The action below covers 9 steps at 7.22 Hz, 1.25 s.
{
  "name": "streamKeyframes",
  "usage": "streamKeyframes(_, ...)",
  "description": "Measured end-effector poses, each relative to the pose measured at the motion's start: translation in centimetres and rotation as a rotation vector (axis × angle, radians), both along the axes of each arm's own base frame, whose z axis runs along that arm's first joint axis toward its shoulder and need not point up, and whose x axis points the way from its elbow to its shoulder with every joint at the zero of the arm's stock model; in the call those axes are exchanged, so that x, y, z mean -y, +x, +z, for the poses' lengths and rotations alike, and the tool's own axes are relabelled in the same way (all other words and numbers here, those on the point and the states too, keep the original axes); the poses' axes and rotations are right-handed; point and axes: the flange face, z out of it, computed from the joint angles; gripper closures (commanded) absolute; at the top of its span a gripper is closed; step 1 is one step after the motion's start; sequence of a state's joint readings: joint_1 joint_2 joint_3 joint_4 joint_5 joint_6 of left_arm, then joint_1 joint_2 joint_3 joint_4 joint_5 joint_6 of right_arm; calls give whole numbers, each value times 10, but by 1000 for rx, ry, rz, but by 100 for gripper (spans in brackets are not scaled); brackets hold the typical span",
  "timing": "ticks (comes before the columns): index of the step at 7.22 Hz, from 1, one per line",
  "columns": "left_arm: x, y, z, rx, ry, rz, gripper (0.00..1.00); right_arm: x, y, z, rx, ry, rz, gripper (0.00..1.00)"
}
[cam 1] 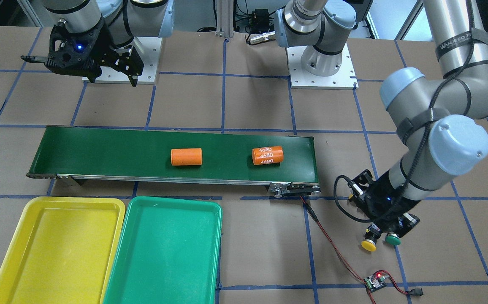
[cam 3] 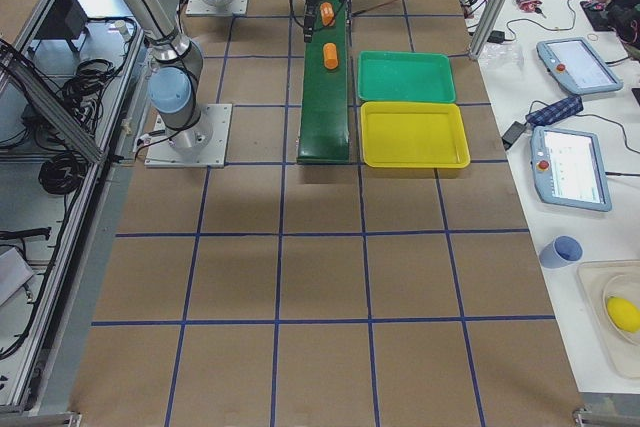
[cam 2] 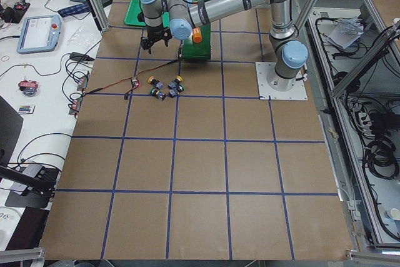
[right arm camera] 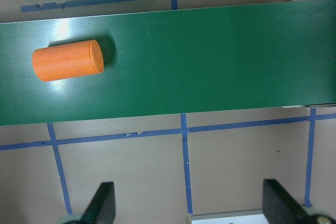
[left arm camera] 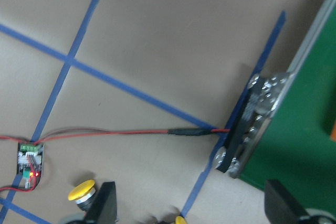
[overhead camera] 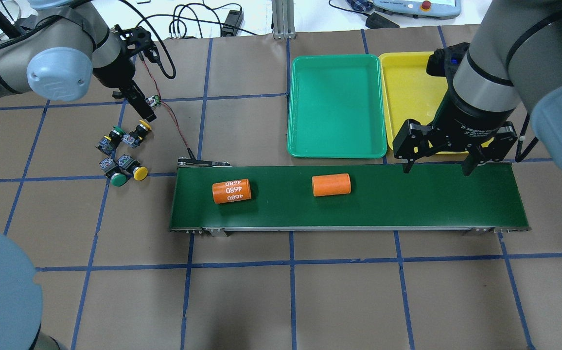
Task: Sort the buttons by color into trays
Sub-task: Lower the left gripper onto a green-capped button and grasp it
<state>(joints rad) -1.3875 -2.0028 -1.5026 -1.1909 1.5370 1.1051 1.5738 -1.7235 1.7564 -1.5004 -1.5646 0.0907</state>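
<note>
The left gripper (left arm camera: 190, 184) hangs over the far side of a little bunch of four buttons (overhead camera: 129, 140). Its fingers are spread wide and hold nothing. The buttons lie on their sides on the brown table (overhead camera: 261, 291), left of the belt and well apart from the trays. Each has a black body with a grey-blue block and a round cap.

The far green button (overhead camera: 117, 131) and the far yellow button (overhead camera: 144, 127) lie slanted, with their caps pointing away from the robot and to the right. The near green button (overhead camera: 118, 180) and the near yellow button (overhead camera: 140, 173) lie slanted too, but their caps point toward the robot.

Next comes the long dark green belt (overhead camera: 431, 204). An orange roll (overhead camera: 231, 191) lies on it with "4680" in white. A plain orange roll (overhead camera: 331, 185) lies further right.

Behind the belt sit the green tray (overhead camera: 337, 107) and then the yellow tray (overhead camera: 407, 92), side by side, long sides touching.

The right gripper (overhead camera: 436, 170) hangs over the belt's right end. Its fingers are spread wide and hold nothing. White writing on it starts "2F Adaptive".
</note>
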Motion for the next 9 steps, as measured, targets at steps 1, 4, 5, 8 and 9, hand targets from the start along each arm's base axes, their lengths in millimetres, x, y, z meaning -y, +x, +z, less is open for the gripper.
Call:
streamKeyframes(1, 15, 30, -13, 4, 9, 42, 0, 0, 0, 0, -4, 1, 1, 0)
streamKeyframes(4, 40, 88, -52, 77, 54, 105, 0, 0, -1, 0, -6, -1, 1, 0)
streamKeyframes(5, 40, 105, -69, 80, 75, 128, 0, -1, -1, 0, -7, 0, 2, 0)
streamKeyframes(8, 24, 116, -107, 70, 153, 238, 0, 0, -1, 0, -5, -1, 1, 0)
streamKeyframes(9, 18, 122, -117, 67, 168, 280, 0, 0, -1, 0, -6, 0, 1, 0)
